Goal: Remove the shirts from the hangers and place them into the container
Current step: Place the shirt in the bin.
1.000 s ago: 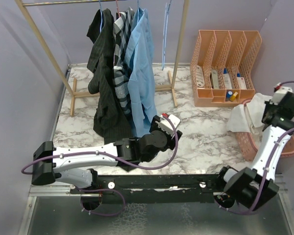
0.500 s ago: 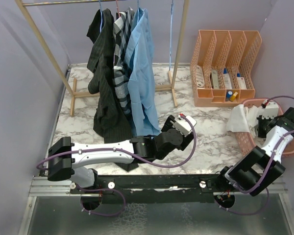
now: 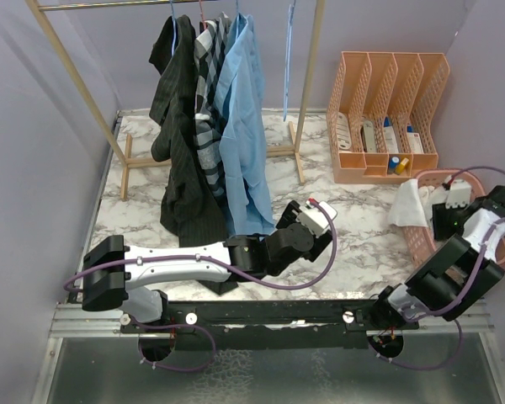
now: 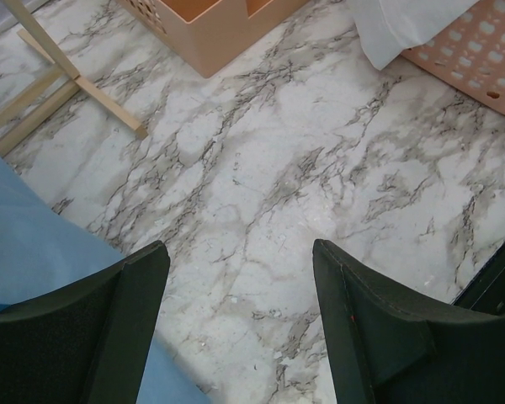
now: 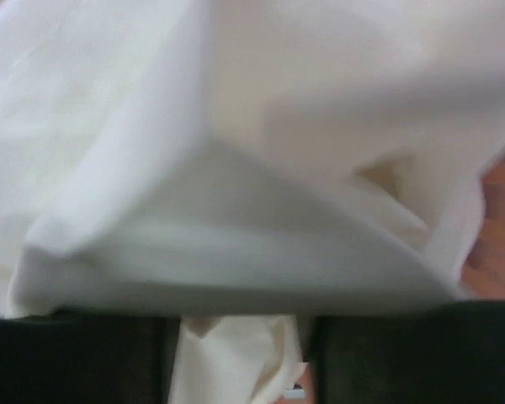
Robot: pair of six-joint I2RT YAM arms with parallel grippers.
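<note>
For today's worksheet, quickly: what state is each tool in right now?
Left tool: open, holding nothing.
Right tool: at the white shirt; grip cannot be told.

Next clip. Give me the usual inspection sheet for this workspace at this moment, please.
Surface: white marble-patterned table.
Job's things: white shirt draped over the pink basket rim; light blue shirt, checked shirt and black shirt hang on the rack; one empty blue hanger beside them.
Clutter: peach file organizer holding small items.
Grippers: left claw open above the marble; right claw against the white shirt, cloth between its fingers, grip unclear.
Cables: purple cables loop from both arms.
Surroundings: wooden rack, lilac walls.
</note>
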